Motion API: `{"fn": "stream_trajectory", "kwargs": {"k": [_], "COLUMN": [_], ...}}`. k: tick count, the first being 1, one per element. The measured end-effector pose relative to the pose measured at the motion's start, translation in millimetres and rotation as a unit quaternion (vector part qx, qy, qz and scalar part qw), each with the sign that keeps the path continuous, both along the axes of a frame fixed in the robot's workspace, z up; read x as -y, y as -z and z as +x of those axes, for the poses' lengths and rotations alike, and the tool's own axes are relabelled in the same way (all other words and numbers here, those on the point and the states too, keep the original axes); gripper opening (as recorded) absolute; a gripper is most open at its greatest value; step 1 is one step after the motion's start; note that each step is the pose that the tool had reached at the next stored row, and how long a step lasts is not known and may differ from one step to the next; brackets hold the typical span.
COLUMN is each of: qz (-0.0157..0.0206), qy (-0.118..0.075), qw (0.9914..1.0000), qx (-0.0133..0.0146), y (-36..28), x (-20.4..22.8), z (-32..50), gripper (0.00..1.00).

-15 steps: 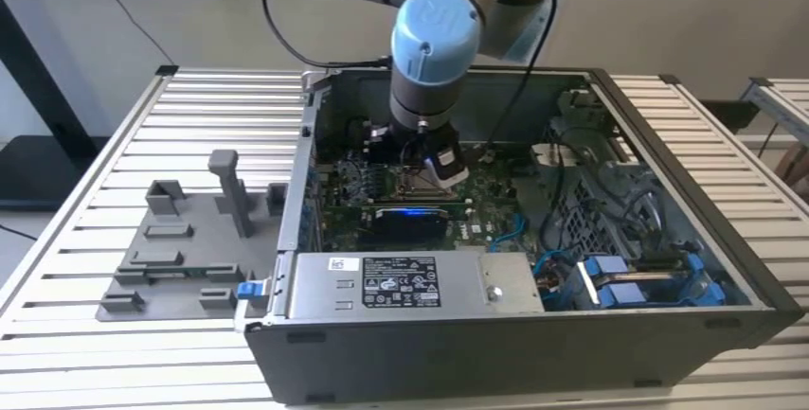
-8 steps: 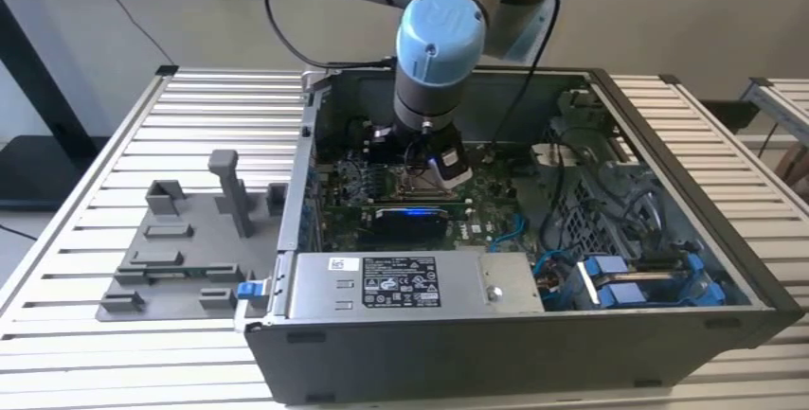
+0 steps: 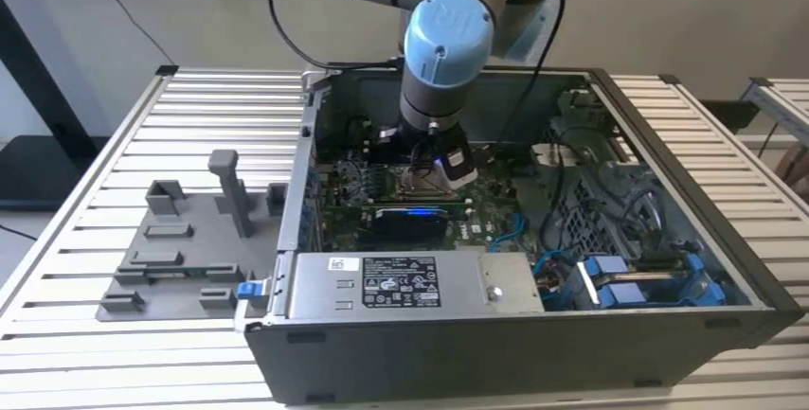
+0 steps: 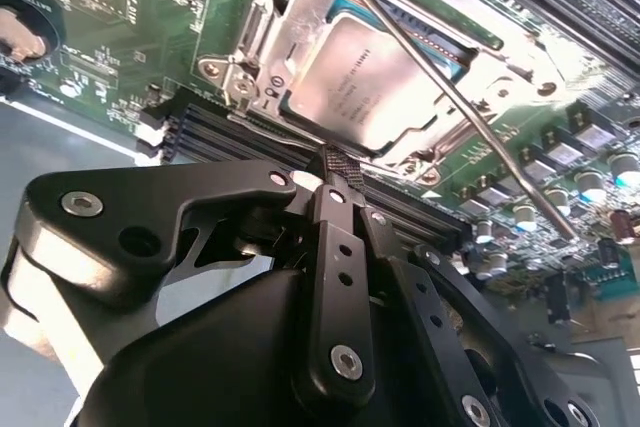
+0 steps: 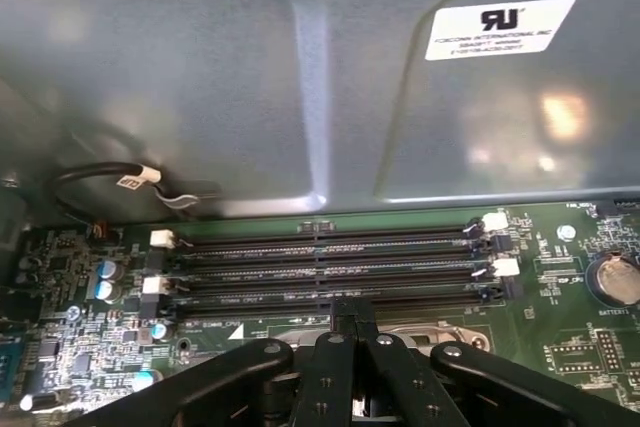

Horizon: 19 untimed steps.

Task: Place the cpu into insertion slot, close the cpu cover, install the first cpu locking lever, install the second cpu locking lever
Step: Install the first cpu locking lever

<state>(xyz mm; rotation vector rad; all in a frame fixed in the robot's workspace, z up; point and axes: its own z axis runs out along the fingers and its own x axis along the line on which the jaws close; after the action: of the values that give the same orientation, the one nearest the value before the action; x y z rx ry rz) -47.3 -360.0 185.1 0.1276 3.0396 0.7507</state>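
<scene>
Black gripper [image 4: 335, 169] fingers pressed together just beside the cpu cover [image 4: 300, 7]

Bright daylight; glare on the case wall [image 5: 300, 97].

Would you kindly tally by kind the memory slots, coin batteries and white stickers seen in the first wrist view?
Memory slots: 4
Coin batteries: 1
White stickers: 1
Total: 6
</scene>
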Motion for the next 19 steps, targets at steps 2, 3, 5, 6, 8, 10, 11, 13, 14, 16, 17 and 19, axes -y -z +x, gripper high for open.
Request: {"fn": "stream_trajectory", "kwargs": {"k": [2, 3, 5, 6, 8, 10, 11, 13, 14, 16, 17, 19], "qz": [0.0005, 0.0007, 0.0013, 0.0016, 0.0022, 0.0029, 0.0033, 0.0039, 0.0041, 0.0044, 0.0044, 0.0044], "qy": [0.0, 0.0, 0.0, 0.0, 0.0, 0.0, 0.0, 0.0, 0.0, 0.0, 0.0, 0.0], "qw": [1.0, 1.0, 1.0, 1.0, 1.0, 1.0, 0.99999, 0.99999, 0.99999, 0.99999, 0.99999, 0.99999], "qx": [0.0, 0.0, 0.0, 0.0, 0.0, 0.0, 0.0, 0.0, 0.0, -0.0001, 0.0, 0.0], "y": [0.2, 0.3, 0.5, 0.6, 0.9, 1.1, 1.2, 1.4, 1.4, 1.6, 1.7, 1.9], "x": [0.0, 0.0, 0.0, 0.0, 0.0, 0.0, 0.0, 0.0, 0.0, 0.0, 0.0, 0.0], "z": [1.5, 2.3, 3.9, 4.7, 6.2, 7.6, 8.4, 9.8, 10.5, 11.7, 12.1, 12.7], "gripper": [0.11, 0.11, 0.11, 0.11, 0.11, 0.11, 0.11, 0.11, 0.11, 0.11, 0.11, 0.11]}}
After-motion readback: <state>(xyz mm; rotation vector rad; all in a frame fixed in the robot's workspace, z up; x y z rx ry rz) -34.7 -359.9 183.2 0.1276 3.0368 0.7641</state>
